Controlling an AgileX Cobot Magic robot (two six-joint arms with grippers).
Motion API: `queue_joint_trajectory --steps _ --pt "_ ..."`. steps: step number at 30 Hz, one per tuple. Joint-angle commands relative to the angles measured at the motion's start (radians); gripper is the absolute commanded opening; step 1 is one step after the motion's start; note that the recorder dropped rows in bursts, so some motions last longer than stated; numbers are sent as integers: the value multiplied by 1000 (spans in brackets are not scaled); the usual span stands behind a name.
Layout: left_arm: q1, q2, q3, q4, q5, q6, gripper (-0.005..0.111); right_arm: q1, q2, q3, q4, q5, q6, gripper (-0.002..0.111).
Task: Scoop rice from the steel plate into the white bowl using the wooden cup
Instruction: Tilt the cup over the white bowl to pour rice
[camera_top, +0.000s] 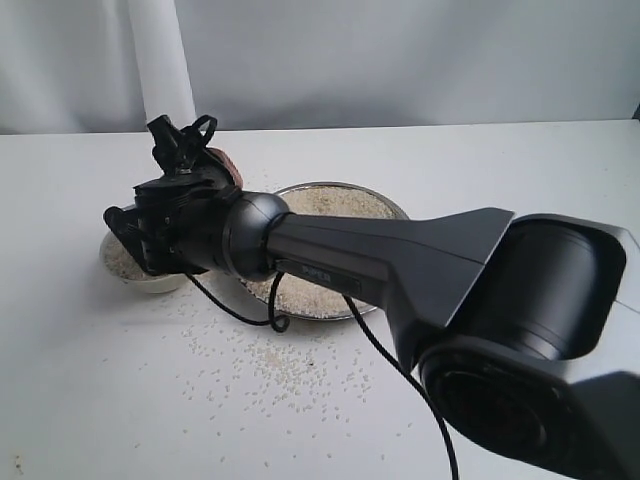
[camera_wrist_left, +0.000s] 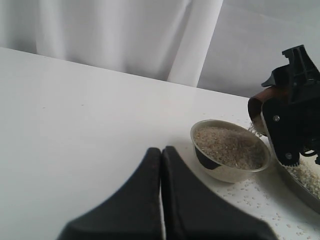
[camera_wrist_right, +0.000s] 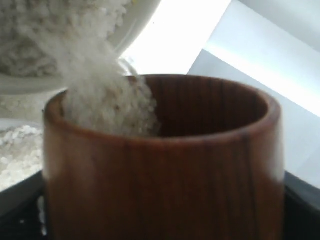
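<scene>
My right gripper (camera_top: 190, 150) reaches across to the left and is shut on the wooden cup (camera_top: 222, 163), tilted over the white bowl (camera_top: 128, 270). In the right wrist view the reddish-brown cup (camera_wrist_right: 165, 185) fills the frame, and rice (camera_wrist_right: 100, 95) streams from its mouth toward the bowl (camera_wrist_right: 137, 20). In the left wrist view the bowl (camera_wrist_left: 227, 172) holds a heap of rice (camera_wrist_left: 227, 145), with the cup (camera_wrist_left: 260, 102) tipped at its rim. The steel plate (camera_top: 396, 209) lies behind the arm with rice (camera_top: 330, 203) in it. My left gripper (camera_wrist_left: 161, 150) is shut and holds nothing, away from the bowl.
Loose grains (camera_top: 290, 370) are scattered on the white table in front of the plate and bowl. A black cable (camera_top: 250, 318) hangs from the right arm down to the table. A pale curtain backs the table. The left arm does not show in the exterior view.
</scene>
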Motion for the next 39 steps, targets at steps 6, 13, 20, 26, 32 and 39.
queue_joint_trajectory --steps 6,13,20,26,32,39 --pt "-5 0 2 -4 -6 -2 0 8 -7 -6 -149 -41 -48 0" --pt "-5 0 2 -4 -6 -2 0 8 -7 -9 -166 -79 -65 0" --pt "-5 0 2 -4 -6 -2 0 20 -7 -11 -207 -117 -65 0" --pt "-5 0 2 -4 -6 -2 0 19 -7 -11 -73 -113 -61 0" --pt "-5 0 2 -4 -6 -2 0 15 -46 -11 6 -65 157 0" --pt "-5 0 2 -4 -6 -2 0 -40 -168 -11 410 -63 98 0"
